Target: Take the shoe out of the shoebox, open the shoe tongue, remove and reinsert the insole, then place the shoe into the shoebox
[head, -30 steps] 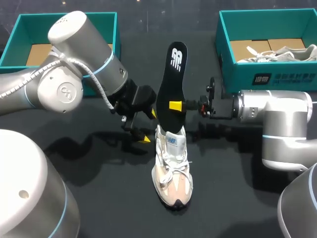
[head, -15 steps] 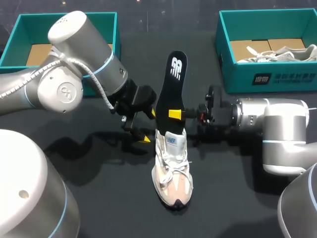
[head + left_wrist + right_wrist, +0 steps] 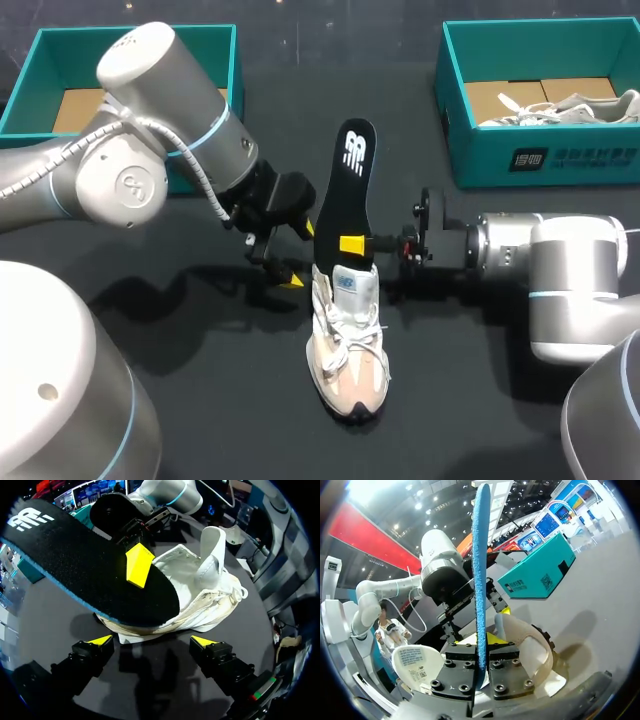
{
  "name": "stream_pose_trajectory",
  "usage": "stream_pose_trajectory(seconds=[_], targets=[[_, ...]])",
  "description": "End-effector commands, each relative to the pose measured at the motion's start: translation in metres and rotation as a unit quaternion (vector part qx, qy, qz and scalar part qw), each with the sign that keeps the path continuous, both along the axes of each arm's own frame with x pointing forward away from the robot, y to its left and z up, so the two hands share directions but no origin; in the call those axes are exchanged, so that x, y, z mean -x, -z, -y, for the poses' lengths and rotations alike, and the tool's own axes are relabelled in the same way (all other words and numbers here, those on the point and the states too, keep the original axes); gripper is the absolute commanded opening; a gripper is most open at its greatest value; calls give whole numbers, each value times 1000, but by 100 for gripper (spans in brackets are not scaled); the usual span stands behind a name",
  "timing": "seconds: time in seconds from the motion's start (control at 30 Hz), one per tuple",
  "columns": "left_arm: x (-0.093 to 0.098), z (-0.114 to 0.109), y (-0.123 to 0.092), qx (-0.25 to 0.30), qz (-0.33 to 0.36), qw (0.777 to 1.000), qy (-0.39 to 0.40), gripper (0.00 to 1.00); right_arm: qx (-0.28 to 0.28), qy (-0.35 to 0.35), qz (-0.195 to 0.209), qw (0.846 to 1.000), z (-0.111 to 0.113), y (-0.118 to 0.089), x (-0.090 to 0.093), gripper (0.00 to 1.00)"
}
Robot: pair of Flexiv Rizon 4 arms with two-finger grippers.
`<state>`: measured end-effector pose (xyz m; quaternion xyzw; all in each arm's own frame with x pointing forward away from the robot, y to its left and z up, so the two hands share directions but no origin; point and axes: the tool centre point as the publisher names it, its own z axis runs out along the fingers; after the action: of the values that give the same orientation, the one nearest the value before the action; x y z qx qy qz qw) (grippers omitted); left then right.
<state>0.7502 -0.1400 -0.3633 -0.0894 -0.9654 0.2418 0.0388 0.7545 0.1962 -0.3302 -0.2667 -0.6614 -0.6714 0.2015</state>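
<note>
A robotics lab or demonstration bench is indicated: a left arm (image 3: 150, 130) and a right arm (image 3: 570, 270), both grey and jointed, are set at a black table (image 3: 200, 400). Only staged items are laid out on it, a teal shoebox (image 3: 215, 45) and a second shoebox (image 3: 540, 160) at the far corners.

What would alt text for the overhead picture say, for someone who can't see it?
The right pincer grips a black insole upright, its lower end at the opening of a white and pink shoe on a dark table. The left pincer sits open beside the heel.
</note>
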Motion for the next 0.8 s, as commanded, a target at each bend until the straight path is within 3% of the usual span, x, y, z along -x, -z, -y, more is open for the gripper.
stream_pose_trajectory(seconds=[0.03,0.8], targets=[[0,1,1,0,0,1000,0,100,9,7,-13,1000,-3,9,11,0],[0,1,1,0,0,1000,0,100,42,-55,-93,993,-7,36,29,0]])
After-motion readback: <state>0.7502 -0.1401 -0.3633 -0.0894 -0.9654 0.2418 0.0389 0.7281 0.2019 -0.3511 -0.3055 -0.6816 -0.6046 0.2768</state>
